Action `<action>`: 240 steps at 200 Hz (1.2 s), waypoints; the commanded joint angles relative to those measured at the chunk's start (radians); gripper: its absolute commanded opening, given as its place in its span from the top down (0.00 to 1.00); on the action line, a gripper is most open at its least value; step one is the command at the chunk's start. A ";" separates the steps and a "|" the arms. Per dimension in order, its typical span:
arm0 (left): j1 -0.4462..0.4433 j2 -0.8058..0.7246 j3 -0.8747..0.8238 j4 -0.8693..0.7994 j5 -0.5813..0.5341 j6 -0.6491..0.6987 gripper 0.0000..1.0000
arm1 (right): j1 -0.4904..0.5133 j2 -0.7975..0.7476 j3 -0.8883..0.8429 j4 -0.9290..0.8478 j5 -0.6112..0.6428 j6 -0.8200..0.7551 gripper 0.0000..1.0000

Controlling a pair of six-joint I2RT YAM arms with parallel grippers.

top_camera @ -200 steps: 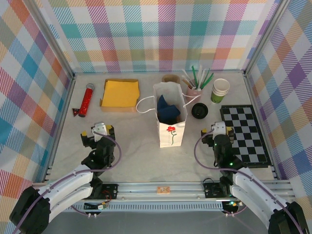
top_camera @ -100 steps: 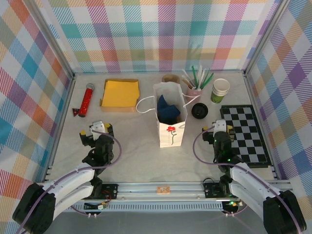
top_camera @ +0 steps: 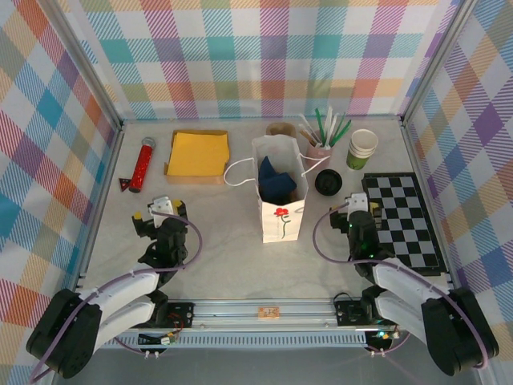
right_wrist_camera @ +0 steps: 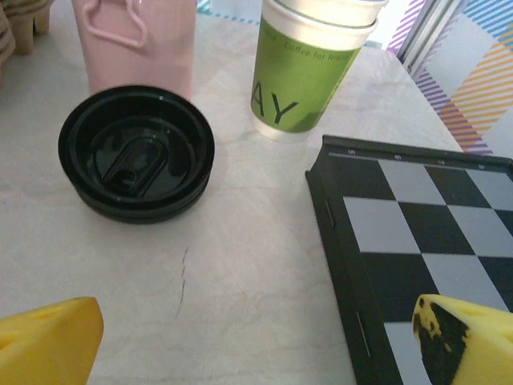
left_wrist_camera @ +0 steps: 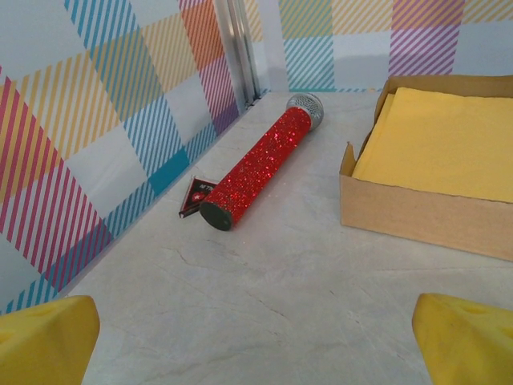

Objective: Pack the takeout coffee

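Both tools are released. My left gripper (top_camera: pixel 160 212) sits at the lower left of the overhead frame, spread wide with nothing in it. My right gripper (top_camera: pixel 357 211), lower right, is equally wide at the left edge of the checkerboard (top_camera: pixel 401 220). The white paper bag (top_camera: pixel 280 210) stands upright at centre. Just right of it a loose black lid (top_camera: pixel 327 182) lies flat on the table. A lidless stack of green cups (top_camera: pixel 362 149) stands in the upper right. Where the takeout coffee itself is, I cannot tell.
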 commanded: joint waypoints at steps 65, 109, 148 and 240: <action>0.095 0.125 -0.016 0.244 0.097 0.018 0.00 | -0.070 0.137 0.016 0.299 -0.072 -0.019 0.01; 0.123 0.184 -0.016 0.320 0.126 0.024 0.00 | -0.099 0.172 0.015 0.353 -0.092 -0.019 0.01; 0.139 0.236 -0.012 0.382 0.144 0.029 0.00 | -0.113 0.196 0.017 0.386 -0.098 -0.019 0.01; 0.155 0.389 0.002 0.575 0.164 0.057 0.00 | -0.136 0.305 0.042 0.494 -0.112 -0.020 0.01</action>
